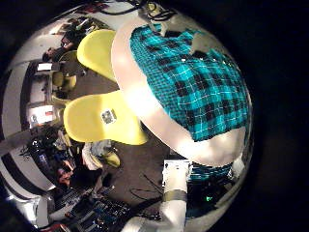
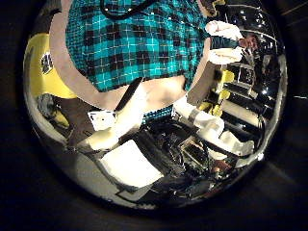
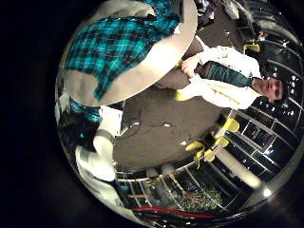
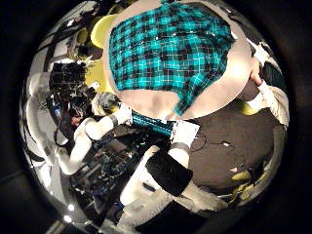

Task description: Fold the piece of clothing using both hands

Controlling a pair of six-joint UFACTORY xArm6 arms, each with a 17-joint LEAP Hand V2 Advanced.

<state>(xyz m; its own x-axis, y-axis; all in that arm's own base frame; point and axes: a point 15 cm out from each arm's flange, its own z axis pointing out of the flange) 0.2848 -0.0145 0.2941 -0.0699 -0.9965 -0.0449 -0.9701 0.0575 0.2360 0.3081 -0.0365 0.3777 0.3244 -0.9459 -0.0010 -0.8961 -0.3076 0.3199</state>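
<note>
**Plaid garment spread flat on the round table, both palms well above it**

A teal-and-black plaid piece of clothing (image 4: 171, 54) lies spread over the round, pale tabletop (image 4: 210, 102), covering most of its middle and leaving a bare band along the rim. In the left little finger side palm view the same shirt (image 1: 198, 82) reaches close to one edge of the table (image 1: 154, 106), with yellow chairs (image 1: 101, 121) beside that edge. The garment looks large in all four palm views, but the table rim and the room still show around it, so neither palm is close to it. The fingers of the left hand and the right hand cannot be made out, so whether they are apart or together cannot be told.
</note>
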